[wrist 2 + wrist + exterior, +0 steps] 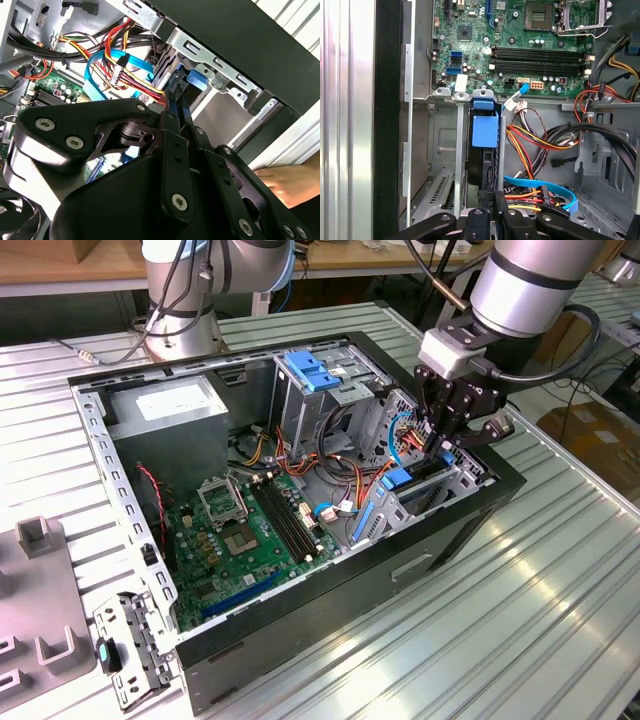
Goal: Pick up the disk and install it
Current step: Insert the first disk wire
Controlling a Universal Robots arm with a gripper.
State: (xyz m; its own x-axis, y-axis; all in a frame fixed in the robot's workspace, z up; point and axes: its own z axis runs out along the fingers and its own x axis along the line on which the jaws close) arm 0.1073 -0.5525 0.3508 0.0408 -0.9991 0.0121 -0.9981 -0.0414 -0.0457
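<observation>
The disk point(481, 165) stands on edge inside the narrow metal drive bay point(459, 150) of the open computer case point(330, 610). Its dark body is down between the bay walls and its blue side rail point(484, 131) sticks out at the end. In the exterior view the disk point(400, 480) sits in the cage at the case's right end. My gripper point(437, 443) hangs directly over that bay. Its fingers point(497, 200) are shut close together at the disk's outer edge, as the second wrist view also shows for the gripper point(176, 100) beside the blue rail point(194, 80).
Red, yellow and blue cables point(535, 145) crowd the space beside the bay. The motherboard point(250, 540) and the grey power-supply box point(170, 405) fill the rest of the case, near a light-blue latch plate point(315, 370). A person's hand point(285, 182) rests outside the case wall.
</observation>
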